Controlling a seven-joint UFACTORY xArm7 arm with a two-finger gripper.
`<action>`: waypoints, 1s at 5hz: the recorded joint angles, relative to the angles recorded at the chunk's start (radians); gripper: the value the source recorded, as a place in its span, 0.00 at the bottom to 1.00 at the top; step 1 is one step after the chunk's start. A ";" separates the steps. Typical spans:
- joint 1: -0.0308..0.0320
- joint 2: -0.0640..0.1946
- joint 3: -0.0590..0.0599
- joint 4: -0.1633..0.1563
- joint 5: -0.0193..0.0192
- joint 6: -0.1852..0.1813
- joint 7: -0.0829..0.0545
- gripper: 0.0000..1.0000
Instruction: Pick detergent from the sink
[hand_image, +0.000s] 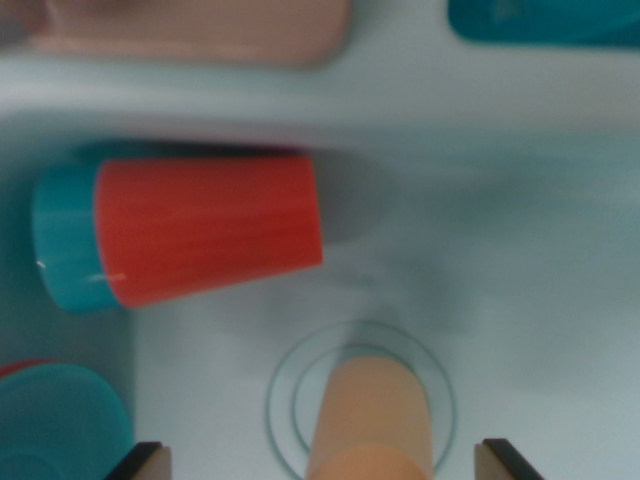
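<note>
The detergent (372, 420), an orange bottle, stands over the drain ring at the lower centre of the pale sink (520, 250). The gripper (318, 462) has its jaws spread wide either side of it, untouching. A red cup (205, 232) with teal base lies tipped at left.

we see the detergent (200, 232) as an orange bottle upright over the drain ring, and a red cup, teal at one end, lying on its side on the pale sink (520, 260) floor. its teal end points to the wrist view's left, its narrower end to the right. it lies just below the sink's far wall, slightly blurred.
</note>
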 joint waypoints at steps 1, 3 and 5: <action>-0.0020 0.004 -0.002 -0.014 0.0005 -0.015 -0.007 0.00; -0.0029 0.005 -0.003 -0.021 0.0008 -0.022 -0.010 0.00; -0.0030 0.006 -0.003 -0.021 0.0008 -0.023 -0.010 0.00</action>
